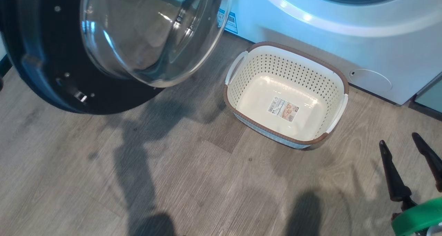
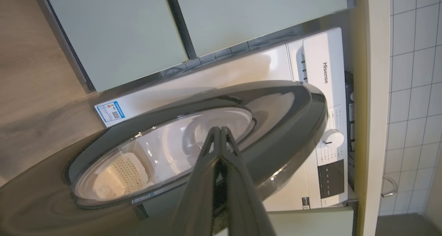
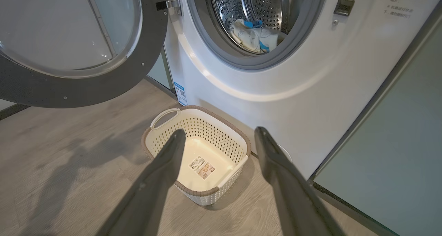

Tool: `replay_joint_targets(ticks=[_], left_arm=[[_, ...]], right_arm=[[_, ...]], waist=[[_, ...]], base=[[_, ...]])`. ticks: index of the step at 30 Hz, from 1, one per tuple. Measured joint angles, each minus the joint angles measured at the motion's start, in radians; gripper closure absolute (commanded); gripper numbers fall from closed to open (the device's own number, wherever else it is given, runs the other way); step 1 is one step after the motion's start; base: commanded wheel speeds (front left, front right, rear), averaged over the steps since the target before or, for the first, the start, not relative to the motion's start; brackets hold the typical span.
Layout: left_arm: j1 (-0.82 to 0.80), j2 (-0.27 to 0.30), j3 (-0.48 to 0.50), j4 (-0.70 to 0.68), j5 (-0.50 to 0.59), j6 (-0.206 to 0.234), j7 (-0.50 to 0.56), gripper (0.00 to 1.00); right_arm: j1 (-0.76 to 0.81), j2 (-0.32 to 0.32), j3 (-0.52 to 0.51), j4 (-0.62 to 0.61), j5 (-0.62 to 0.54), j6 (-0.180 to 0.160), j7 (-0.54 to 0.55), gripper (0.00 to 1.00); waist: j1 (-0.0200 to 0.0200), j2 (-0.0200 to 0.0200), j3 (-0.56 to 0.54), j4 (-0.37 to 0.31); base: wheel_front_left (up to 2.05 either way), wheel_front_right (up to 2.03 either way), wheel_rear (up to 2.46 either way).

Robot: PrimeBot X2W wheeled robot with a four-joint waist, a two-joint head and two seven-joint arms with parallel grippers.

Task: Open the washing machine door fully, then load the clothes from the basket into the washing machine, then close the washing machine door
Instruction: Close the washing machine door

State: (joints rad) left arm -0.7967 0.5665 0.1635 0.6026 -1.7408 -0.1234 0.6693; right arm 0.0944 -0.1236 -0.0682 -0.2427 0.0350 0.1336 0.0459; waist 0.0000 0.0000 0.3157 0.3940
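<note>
Now the left gripper [image 2: 220, 129], pinched shut on nothing, faces the open washing machine door [image 2: 286, 120]; the right gripper [image 3: 220, 131] hangs spread to the right of the empty basket [image 3: 238, 139], clothes [image 3: 253, 37] in the washing machine [image 3: 276, 101] at twelve o'clock. The door looks rigid, heavy, its glass slick: push its dark rim.

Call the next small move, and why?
Probably push the door toward the washer with the shut left gripper, which faces its outer side. The basket is empty and the clothes lie in the drum, so only closing seems left.
</note>
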Motion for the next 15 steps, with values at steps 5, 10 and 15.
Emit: replay_joint_targets(ticks=[5,10,15], left_arm=[[0.003,-0.018,-0.005,-0.049,-0.025,0.003,0.049,1.0],[0.039,-0.02,-0.011,-0.091,-0.035,0.014,0.083,1.0],[0.067,-0.034,-0.023,-0.131,-0.053,0.018,0.116,1.0]], right_arm=[[0.0,0.003,0.006,0.02,0.0,0.0,-0.003,0.0],[0.0,0.018,0.013,0.046,0.001,0.0,-0.026,0.0],[-0.002,0.036,0.023,0.079,0.008,0.0,-0.05,0.0]], waist=[[0.0,0.0,-0.014,0.0],[0.0,0.0,-0.034,-0.01],[0.0,0.0,-0.056,-0.027]], base=[[0.0,0.0,0.0],[0.0,0.0,0.0],[0.0,0.0,0.0]])
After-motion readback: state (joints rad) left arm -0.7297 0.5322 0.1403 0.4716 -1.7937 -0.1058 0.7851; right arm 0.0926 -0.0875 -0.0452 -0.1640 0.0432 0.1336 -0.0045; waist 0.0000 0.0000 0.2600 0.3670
